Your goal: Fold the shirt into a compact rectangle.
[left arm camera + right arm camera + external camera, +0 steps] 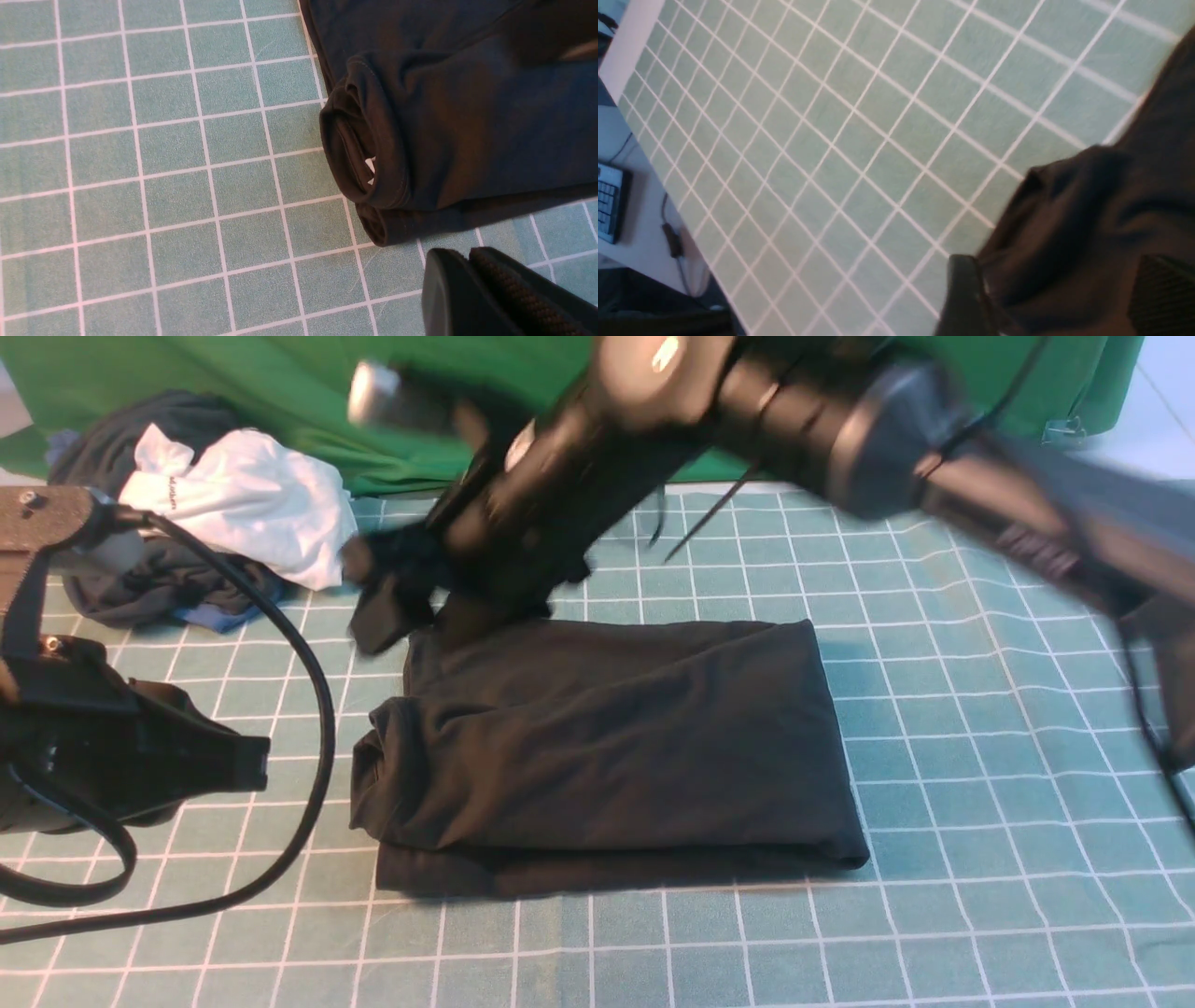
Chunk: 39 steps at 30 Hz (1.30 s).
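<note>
My right gripper (392,593) is blurred, still open and closing above the far left corner of the one shirt (607,747); my left gripper (238,763) hangs off the shirt's left edge, pads together on nothing. The shirt lies folded mid-mat (980,784), its rolled end showing white inside. One clothes pile (215,504) sits far left. Bare grid lies right and near.
</note>
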Tool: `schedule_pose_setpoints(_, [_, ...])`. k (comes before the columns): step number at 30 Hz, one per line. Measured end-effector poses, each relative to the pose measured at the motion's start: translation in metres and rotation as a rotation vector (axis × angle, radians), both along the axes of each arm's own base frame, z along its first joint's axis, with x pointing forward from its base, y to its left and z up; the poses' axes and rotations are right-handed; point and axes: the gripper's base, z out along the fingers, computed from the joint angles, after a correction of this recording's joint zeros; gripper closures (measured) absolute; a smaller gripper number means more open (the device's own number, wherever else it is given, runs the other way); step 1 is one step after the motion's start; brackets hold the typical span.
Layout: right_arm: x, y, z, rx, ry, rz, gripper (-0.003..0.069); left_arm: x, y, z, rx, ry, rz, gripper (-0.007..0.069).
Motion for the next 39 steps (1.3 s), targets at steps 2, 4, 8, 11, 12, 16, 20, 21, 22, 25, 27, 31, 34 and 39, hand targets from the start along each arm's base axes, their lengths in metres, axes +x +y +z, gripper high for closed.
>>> schedule_pose_setpoints(2, [0.004,-0.014,0.01,-0.043,-0.033,0.005,0.0312,0.0,-0.001,0.0,-0.012,0.003,0.0,0.0613])
schedule_pose_setpoints(4, [0.01,-0.035,0.016,-0.136,-0.065,-0.004,0.044,0.0,-0.003,-0.001,-0.031,0.013,-0.004,0.0613])
schedule_pose_setpoints(8, [0.013,-0.083,0.031,-0.308,-0.159,-0.07,0.0616,0.007,-0.015,-0.008,-0.105,0.074,-0.065,0.0613])
schedule_pose_setpoints(11, [-0.004,-0.111,0.044,-0.362,-0.183,-0.084,0.0631,0.017,-0.026,-0.017,-0.164,0.124,-0.122,0.0613])
schedule_pose_setpoints(12, [-0.011,-0.117,0.046,-0.375,-0.189,-0.072,0.0633,0.02,-0.028,-0.019,-0.174,0.127,-0.131,0.0613])
schedule_pose_setpoints(16, [-0.036,-0.135,0.038,-0.426,-0.16,-0.037,0.0637,0.044,-0.036,-0.04,-0.196,0.173,-0.125,0.0613])
schedule_pose_setpoints(20, [-0.039,-0.145,0.001,-0.475,-0.088,-0.043,0.0642,0.069,-0.042,-0.062,-0.182,0.251,-0.109,0.0613])
schedule_pose_setpoints(21, [-0.038,-0.148,-0.011,-0.479,-0.077,-0.06,0.0643,0.077,-0.044,-0.067,-0.178,0.269,-0.104,0.0613])
schedule_pose_setpoints(22, [-0.037,-0.149,-0.02,-0.48,-0.07,-0.073,0.0643,0.085,-0.046,-0.07,-0.176,0.27,-0.101,0.0613])
schedule_pose_setpoints(25, [-0.035,-0.15,-0.04,-0.458,-0.06,-0.113,0.0643,0.108,-0.052,-0.08,-0.17,0.28,-0.088,0.0613])
schedule_pose_setpoints(27, [-0.033,-0.148,-0.05,-0.437,-0.058,-0.133,0.0644,0.121,-0.055,-0.087,-0.166,0.293,-0.083,0.0613])
schedule_pose_setpoints(31, [-0.026,-0.143,-0.066,-0.425,-0.042,-0.161,0.0644,0.133,-0.055,-0.109,-0.104,0.349,-0.093,0.0613])
schedule_pose_setpoints(34, [-0.022,-0.142,-0.089,-0.477,0.023,-0.144,0.0644,0.134,-0.049,-0.129,-0.029,0.406,-0.07,0.0613])
schedule_pose_setpoints(39, [-0.022,-0.145,-0.121,-0.555,0.103,-0.121,0.0644,0.129,-0.043,-0.149,0.026,0.463,-0.026,0.0613])
